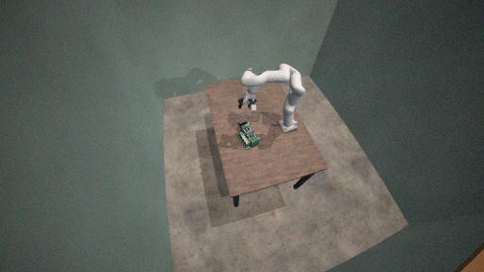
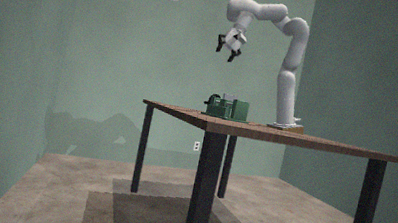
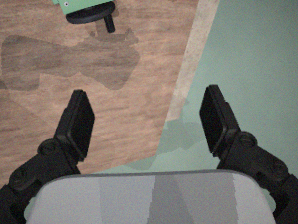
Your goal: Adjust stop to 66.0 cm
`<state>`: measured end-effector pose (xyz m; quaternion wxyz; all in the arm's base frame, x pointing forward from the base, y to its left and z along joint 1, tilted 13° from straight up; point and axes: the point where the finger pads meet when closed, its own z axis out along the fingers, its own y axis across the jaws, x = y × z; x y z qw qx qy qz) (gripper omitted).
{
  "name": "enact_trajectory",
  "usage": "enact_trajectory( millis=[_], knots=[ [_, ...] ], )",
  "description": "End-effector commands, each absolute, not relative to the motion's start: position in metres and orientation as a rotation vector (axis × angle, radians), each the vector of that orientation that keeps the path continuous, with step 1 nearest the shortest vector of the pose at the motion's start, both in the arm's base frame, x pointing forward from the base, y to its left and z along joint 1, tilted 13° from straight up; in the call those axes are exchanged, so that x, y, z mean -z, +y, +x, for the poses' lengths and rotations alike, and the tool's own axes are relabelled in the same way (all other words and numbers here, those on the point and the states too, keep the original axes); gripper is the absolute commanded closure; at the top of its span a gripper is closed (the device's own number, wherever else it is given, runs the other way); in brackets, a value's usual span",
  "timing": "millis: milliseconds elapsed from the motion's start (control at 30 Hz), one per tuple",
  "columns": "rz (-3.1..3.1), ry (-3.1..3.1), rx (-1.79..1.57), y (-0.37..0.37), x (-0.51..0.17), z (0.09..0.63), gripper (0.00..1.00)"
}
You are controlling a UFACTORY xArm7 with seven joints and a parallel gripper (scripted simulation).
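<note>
Gripper (image 1: 247, 103) (image 2: 226, 49) (image 3: 146, 101) fully open and empty, tilted high above the wooden table (image 1: 274, 165) (image 2: 290, 139) (image 3: 135, 105). Left to right outside: black handwheel (image 1: 242, 125) (image 2: 213, 99) (image 3: 90, 13), on the green machine (image 1: 249, 137) (image 2: 240, 110) (image 3: 80, 5), below and well apart from the fingers; then the white arm's base (image 1: 294, 128) (image 2: 277, 127).

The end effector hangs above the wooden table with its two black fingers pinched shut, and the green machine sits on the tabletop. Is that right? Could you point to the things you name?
Not quite: the fingers of the end effector (image 1: 247, 103) (image 2: 227, 48) (image 3: 147, 120) are spread wide apart, as the wrist view shows. The rest holds.
</note>
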<state>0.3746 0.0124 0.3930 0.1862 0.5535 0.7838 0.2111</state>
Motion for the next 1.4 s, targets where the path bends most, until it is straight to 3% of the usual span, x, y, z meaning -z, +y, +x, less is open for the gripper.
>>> enact_trajectory(
  millis=[0,1367],
  knots=[
    [1.576,2.288,-0.496,0.004,-0.369,0.393,0.00],
    [1.597,2.432,-0.317,-0.009,-0.317,0.423,0.00]
  ],
)
